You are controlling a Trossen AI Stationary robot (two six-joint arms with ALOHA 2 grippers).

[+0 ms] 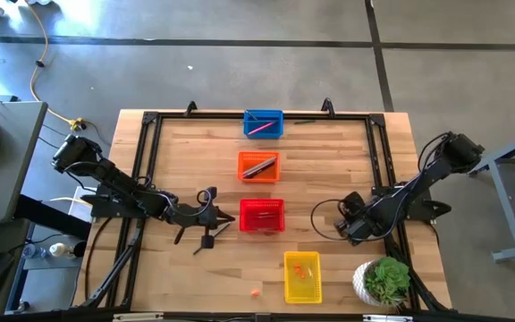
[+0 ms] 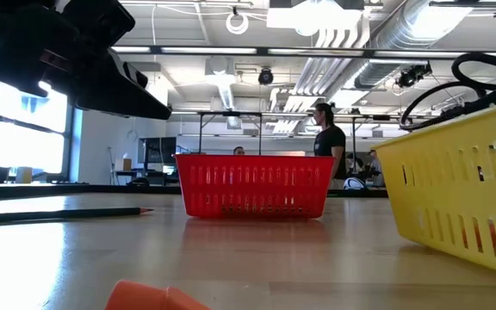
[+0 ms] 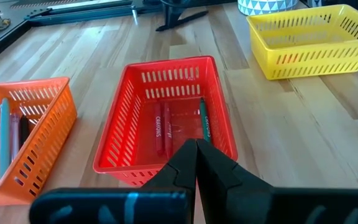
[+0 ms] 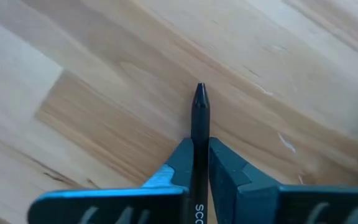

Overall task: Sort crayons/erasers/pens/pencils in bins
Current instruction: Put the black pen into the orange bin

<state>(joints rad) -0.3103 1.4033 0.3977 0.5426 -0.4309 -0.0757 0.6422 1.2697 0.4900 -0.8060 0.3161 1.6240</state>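
Note:
Four bins stand in a row down the table's middle: blue point(image 1: 263, 123), orange point(image 1: 258, 166), red point(image 1: 262, 216) and yellow point(image 1: 302, 275). The red bin point(image 3: 166, 124) holds crayons point(image 3: 161, 127), and the orange bin point(image 3: 23, 134) holds several sticks. A small orange eraser point(image 1: 256, 292) lies on the table left of the yellow bin. My left gripper point(image 3: 196, 148) hovers shut and empty at the red bin's left wall. My right gripper point(image 4: 201, 146) point(image 1: 347, 227), right of the red bin, is shut on a black pen point(image 4: 200, 102). My right gripper pinches the black pen's shaft point(image 4: 200, 134) between its two fingers, just behind the pointed tip point(image 4: 200, 92). The fingers point steeply down and lie along the pen, whose tip sticks out past them toward the wood. Whether the tip touches the table I cannot tell.
A potted plant point(image 1: 384, 282) stands at the near right corner beside the yellow bin. A pencil point(image 2: 58, 213) lies on the wood left of the red bin point(image 2: 254, 185). A thin green stick point(image 1: 304, 121) lies right of the blue bin. A black frame point(image 1: 150, 121) edges the table.

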